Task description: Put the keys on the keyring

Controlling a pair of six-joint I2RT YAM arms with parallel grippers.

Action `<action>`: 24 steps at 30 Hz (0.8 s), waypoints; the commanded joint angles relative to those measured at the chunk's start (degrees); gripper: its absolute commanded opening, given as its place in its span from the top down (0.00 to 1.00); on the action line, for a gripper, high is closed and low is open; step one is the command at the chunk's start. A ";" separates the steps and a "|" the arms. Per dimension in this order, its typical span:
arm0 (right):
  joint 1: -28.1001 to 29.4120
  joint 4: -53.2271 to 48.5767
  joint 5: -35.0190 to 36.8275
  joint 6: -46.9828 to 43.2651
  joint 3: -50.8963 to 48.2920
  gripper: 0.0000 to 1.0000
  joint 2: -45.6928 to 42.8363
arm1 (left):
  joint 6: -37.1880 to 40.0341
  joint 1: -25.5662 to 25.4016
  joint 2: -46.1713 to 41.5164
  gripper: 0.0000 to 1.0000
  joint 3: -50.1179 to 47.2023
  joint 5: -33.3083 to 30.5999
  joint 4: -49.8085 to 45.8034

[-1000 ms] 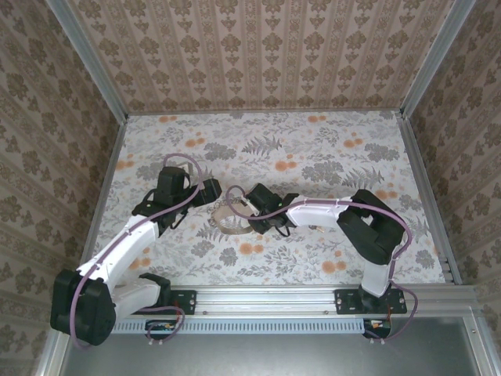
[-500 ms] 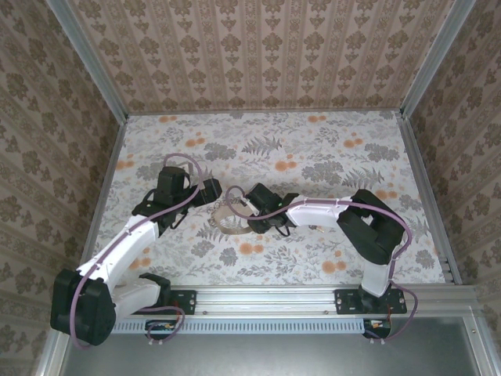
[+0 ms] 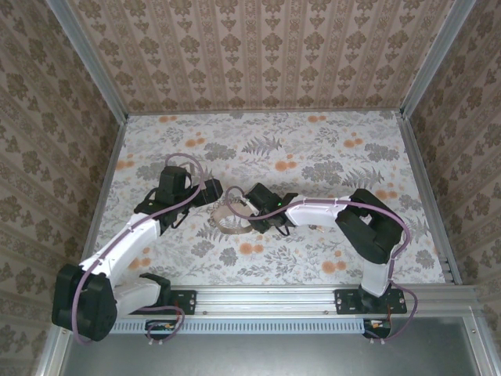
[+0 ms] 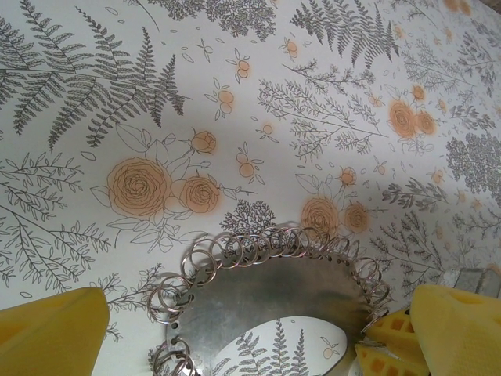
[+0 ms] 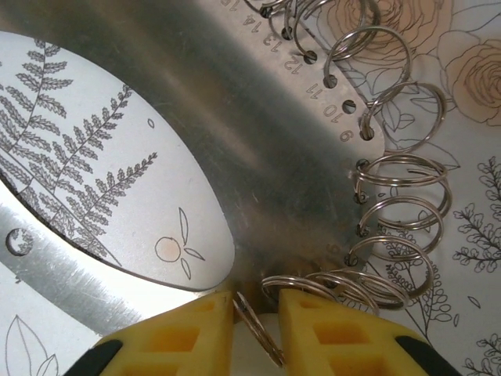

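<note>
Right wrist: R hand (image 5: 257, 305) nearly closed, yellow pads pinching one thin split ring (image 5: 266, 345) edge-on. That ring's long line runs from the fingertips back toward the cam, slightly slanted. Straight ahead of the tips lies the keyring plate (image 5: 258, 157), a flat metal ring w/ numbered holes. More split rings hang along its rim, arcing up the right of the view.

Left wrist: L hand (image 4: 254, 329) wide open, nothing held, one finger at each side of the plate's near rim.

Top external: plate sits about mid-bench (image 3: 313, 149), a bit toward the left edge, between the two hands and flat on the cloth.

Key itself: can't pick it out, too small to tell, so which way it points is unknown. R hand is the one on the ring, so prob. the L hand fetches the key.
</note>
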 commanded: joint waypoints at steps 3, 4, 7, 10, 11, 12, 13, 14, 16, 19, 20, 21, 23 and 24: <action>-0.45 -1.76 1.31 -0.83 0.73 0.81 2.08 | -0.79 0.46 0.13 0.00 0.79 0.85 0.51; -0.38 -1.85 1.23 -0.83 0.81 0.83 1.96 | -0.79 0.46 0.13 0.00 0.79 0.92 0.58; -0.57 -1.92 0.50 -0.83 1.02 0.89 1.65 | -0.79 0.43 0.22 0.00 0.72 0.90 0.68; -0.88 -2.20 -0.86 -0.69 1.27 0.96 1.12 | -0.79 0.45 0.13 0.00 0.78 1.01 0.60; -0.97 -2.32 -1.42 -0.66 1.43 0.98 0.96 | -0.79 0.40 0.00 0.00 0.70 0.99 0.67; -1.04 -2.47 -1.89 -0.56 1.59 1.00 0.73 | -0.79 0.46 -0.13 0.00 0.57 1.10 0.75; -1.09 -2.59 -2.26 -0.48 1.70 1.00 0.48 | -0.87 0.39 -0.22 0.00 0.46 1.09 0.84; -1.16 -2.64 -2.83 -0.39 1.81 1.00 0.18 | -0.91 0.38 -0.37 0.00 0.35 1.14 1.01; -1.52 -2.71 -4.14 -0.11 1.88 1.00 -0.48 | -1.06 0.35 -0.56 0.00 0.19 1.19 1.20; -2.49 -2.72 -7.04 0.67 2.06 1.00 -1.77 | -1.05 0.43 -0.57 0.00 0.17 1.24 1.29; -2.95 -2.59 -8.36 1.01 1.99 1.00 -2.28 | -1.09 0.38 -0.55 0.00 0.17 1.28 1.38; -3.46 -2.35 -9.71 1.47 1.88 1.00 -2.88 | -1.15 0.36 -0.57 0.00 0.15 1.33 1.52; -4.62 -1.67 -12.70 2.51 1.52 1.00 -3.97 | -1.14 0.36 -0.57 0.00 0.17 1.61 1.69; -5.36 -1.06 -14.30 3.21 1.16 1.00 -4.53 | -1.14 0.30 -0.57 0.00 0.17 1.69 1.69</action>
